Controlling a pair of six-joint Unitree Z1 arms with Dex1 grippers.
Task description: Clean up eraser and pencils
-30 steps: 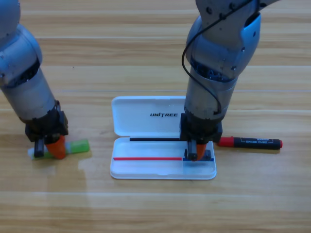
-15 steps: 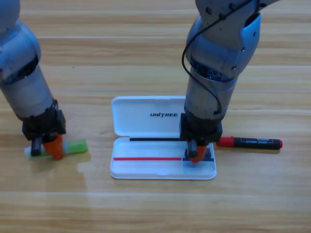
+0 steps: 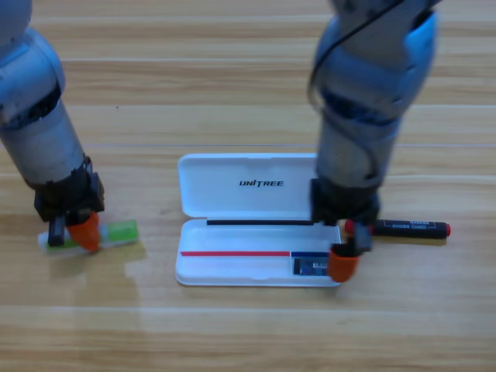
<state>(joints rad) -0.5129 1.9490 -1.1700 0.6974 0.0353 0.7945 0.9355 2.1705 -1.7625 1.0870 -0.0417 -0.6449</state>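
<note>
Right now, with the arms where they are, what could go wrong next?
The left gripper sits low over the green and white pencil near its middle, but the stick could still tilt or slip if lifted. The right gripper hangs at the right end of the white case, beside the eraser lying inside, and could nudge the case or knock the black pencil just behind it.
</note>
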